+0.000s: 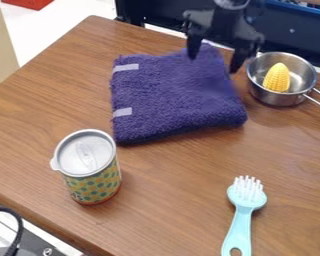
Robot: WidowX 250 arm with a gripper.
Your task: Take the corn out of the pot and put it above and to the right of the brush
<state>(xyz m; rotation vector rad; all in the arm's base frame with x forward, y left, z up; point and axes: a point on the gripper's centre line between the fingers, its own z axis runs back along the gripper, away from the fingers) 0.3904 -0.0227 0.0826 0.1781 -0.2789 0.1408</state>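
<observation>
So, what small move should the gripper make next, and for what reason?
Probably the gripper should shift toward the image's right, with its fingers kept open, until it is over the pot. The corn still stands inside there, while the gripper hangs over the towel's upper edge.

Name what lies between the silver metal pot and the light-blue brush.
Bare brown wooden table separates the pot and the brush in the camera view.

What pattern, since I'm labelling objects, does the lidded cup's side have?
Green dots on yellow; the cup shows best in the camera view.
</observation>
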